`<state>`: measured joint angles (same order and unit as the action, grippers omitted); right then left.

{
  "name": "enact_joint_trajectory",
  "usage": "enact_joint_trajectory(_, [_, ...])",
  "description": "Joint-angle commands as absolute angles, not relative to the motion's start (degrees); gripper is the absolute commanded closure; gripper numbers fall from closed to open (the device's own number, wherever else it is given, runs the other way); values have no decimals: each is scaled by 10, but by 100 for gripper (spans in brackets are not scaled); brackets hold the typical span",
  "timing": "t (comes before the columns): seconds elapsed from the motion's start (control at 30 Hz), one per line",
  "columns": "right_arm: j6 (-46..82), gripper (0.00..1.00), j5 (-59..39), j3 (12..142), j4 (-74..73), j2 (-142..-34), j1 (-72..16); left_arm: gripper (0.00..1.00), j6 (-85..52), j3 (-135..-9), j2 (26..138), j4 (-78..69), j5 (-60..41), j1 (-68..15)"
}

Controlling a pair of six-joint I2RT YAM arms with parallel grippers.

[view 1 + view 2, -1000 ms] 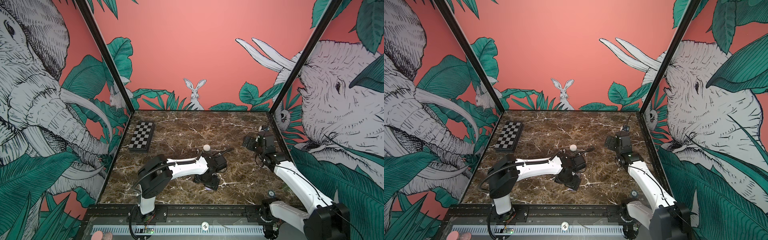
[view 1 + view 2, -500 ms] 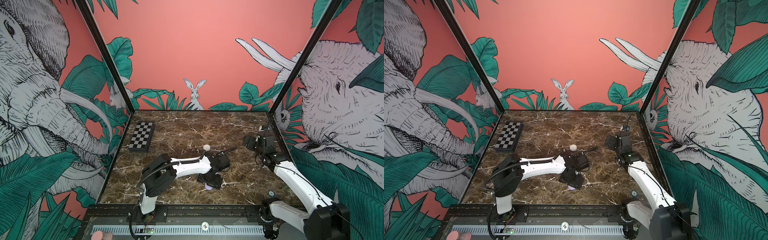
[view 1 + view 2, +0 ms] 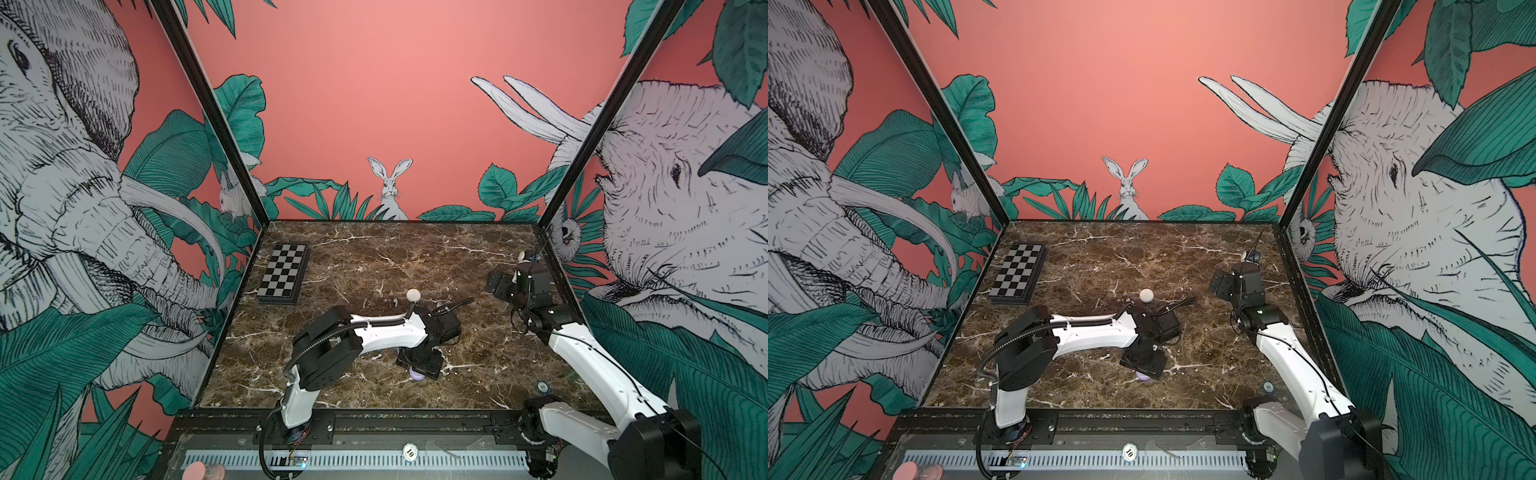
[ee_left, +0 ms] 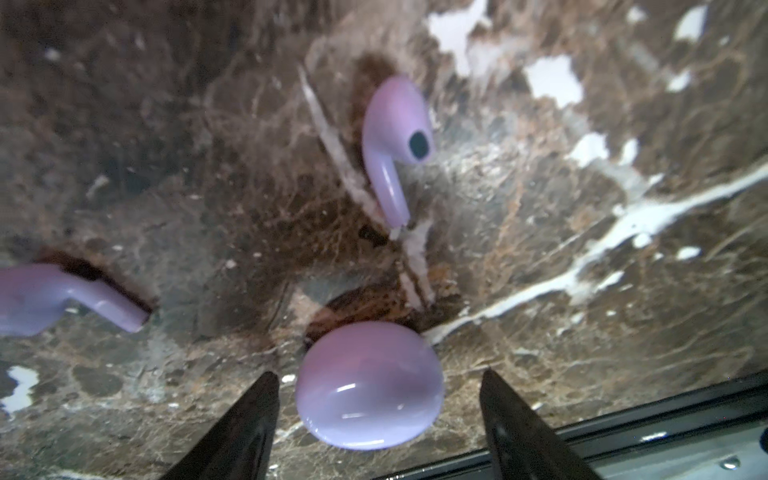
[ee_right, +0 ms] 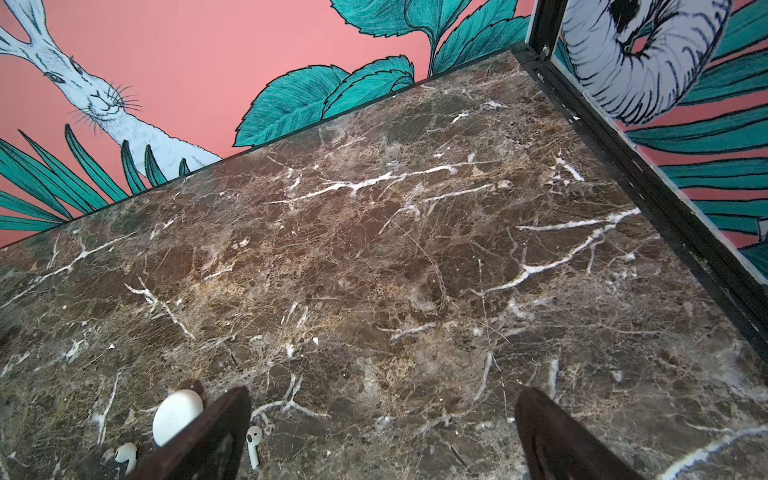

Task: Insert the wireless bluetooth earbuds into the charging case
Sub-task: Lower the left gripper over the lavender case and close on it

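Both top views look down from the front; wrist cameras sit close (left closest); all share the marble table [image 3: 374,257].

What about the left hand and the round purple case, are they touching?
Apart. The left wrist view shows bare table between the purple case and each finger of the left hand.

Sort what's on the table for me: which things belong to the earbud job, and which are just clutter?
For the job: lilac case, two lilac earbuds, white case, two white earbuds.
Lying about: chessboard, small round tag.
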<state>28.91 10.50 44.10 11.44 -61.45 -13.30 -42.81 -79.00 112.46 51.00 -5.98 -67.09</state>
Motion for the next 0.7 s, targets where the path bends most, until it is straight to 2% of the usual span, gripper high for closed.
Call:
enact_joint_trajectory(0.0, [291, 2, 108, 438, 98, -604, -135, 27, -433, -805, 1129, 534, -36, -673])
enact_joint_trajectory(0.17, [291, 2, 108, 436, 99, -602, -136, 32, -435, -802, 1133, 531, -36, -673])
enact_joint_trajectory(0.67, [293, 2, 106, 437, 94, -609, -136, 39, -443, -796, 1137, 535, -40, -673])
